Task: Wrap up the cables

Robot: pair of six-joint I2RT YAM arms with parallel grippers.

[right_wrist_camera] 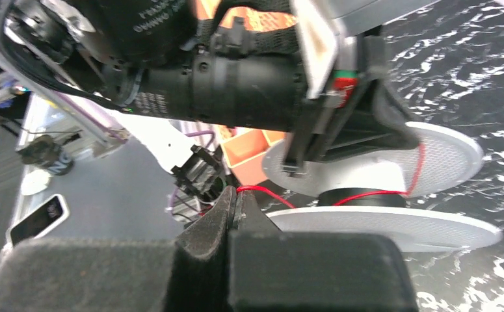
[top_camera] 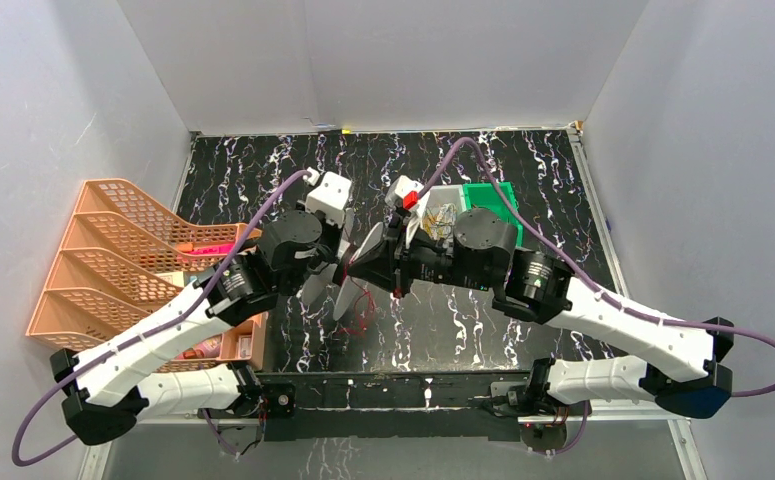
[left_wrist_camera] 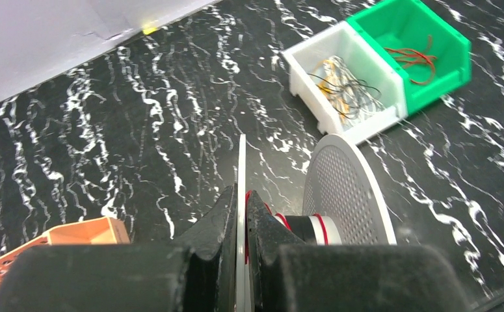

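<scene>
Above mid-table, the cables (right_wrist_camera: 372, 193) — hair-thin red strands — are lying coiled on the black core of a white spool (right_wrist_camera: 392, 227); the left gripper (left_wrist_camera: 241, 201) is clamping its flange (left_wrist_camera: 241, 162) edge-on, and the right gripper (right_wrist_camera: 235, 198) is pinching one strand tight.

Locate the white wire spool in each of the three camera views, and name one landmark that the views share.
Top external: spool at centre, between the two wrists.
Left wrist: spool at bottom centre, one flange edge-on in the left gripper.
Right wrist: spool right of centre, red cable on its hub.
Shared landmark: the black marbled table.
</scene>
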